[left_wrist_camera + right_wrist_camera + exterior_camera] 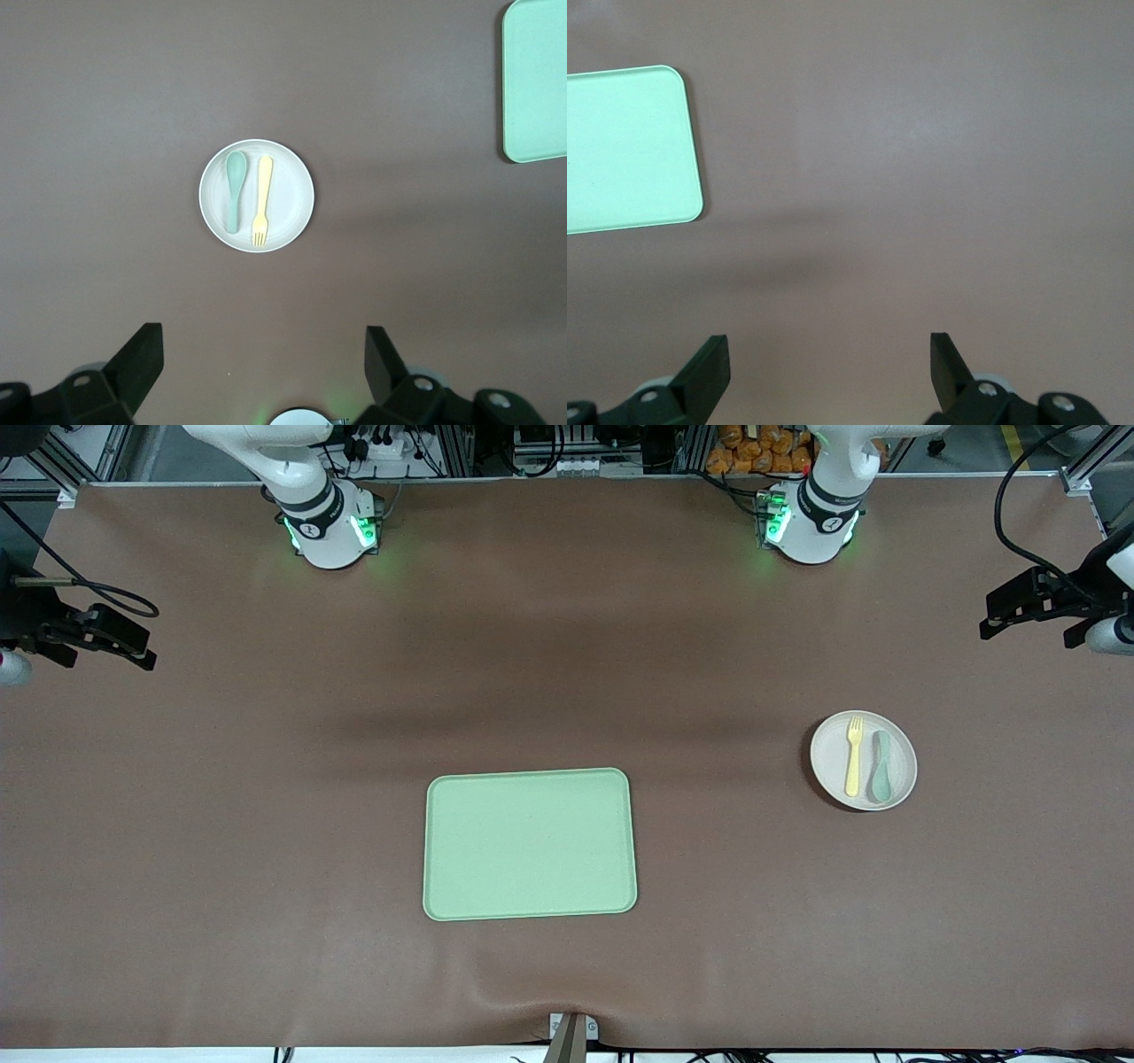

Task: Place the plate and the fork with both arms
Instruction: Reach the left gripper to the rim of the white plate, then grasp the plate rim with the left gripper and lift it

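The off-white plate [831,755] lies on the brown table toward the left arm's end. The pale-yellow fork [853,757] lies on it beside a grey-green spoon [881,766]. In the left wrist view the plate [292,190], the fork [262,199] and the spoon [234,190] show well below my left gripper [264,354], which is open and empty. In the front view the left gripper [1028,615] hangs high at the left arm's end of the table. My right gripper [102,646] hangs high at the right arm's end, open and empty over bare table [830,354].
A rectangular light-green tray [530,843] lies mid-table, a little nearer to the front camera than the plate. It shows in the left wrist view [536,80] and in the right wrist view [625,146]. Brown table mat lies all around.
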`<act>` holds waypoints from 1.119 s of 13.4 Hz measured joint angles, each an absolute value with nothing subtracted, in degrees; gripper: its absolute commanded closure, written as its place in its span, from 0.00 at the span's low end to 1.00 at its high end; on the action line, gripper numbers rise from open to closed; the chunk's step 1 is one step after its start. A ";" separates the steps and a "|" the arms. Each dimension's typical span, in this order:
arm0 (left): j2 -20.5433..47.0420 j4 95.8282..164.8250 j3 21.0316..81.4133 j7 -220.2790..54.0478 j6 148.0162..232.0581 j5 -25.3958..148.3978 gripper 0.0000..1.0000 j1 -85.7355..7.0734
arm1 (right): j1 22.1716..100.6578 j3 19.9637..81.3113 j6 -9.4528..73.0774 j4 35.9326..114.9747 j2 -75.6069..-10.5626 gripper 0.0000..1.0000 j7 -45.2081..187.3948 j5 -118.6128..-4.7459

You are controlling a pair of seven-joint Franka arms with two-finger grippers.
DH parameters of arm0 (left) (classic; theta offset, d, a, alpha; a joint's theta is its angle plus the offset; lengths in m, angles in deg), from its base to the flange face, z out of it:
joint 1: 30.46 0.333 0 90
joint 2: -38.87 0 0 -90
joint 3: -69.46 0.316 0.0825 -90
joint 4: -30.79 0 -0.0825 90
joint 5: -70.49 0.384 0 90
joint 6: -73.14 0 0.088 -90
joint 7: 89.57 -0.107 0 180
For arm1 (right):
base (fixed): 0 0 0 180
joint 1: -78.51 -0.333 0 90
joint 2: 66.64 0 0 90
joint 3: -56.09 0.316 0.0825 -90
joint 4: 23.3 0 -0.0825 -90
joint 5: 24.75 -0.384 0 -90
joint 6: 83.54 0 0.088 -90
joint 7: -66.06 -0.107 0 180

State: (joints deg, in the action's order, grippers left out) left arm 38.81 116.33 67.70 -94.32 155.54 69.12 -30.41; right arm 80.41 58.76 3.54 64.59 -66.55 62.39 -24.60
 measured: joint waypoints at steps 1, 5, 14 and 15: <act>38.81 116.33 67.72 -94.34 155.18 69.12 0.00 -30.41 | 80.41 58.73 3.53 64.59 -66.55 0.00 62.39 -24.60; 35.12 117.30 68.51 -94.10 153.26 69.42 0.00 -27.99 | 80.41 58.39 3.44 64.57 -66.53 0.00 62.39 -24.60; 6.39 128.05 68.35 -97.46 182.32 70.71 0.00 -18.32 | 80.45 58.13 3.12 64.40 -66.39 0.00 62.39 -24.61; 6.38 130.10 68.35 -97.52 184.22 71.72 0.00 -18.32 | 80.45 58.13 3.07 64.40 -66.39 0.00 62.39 -24.61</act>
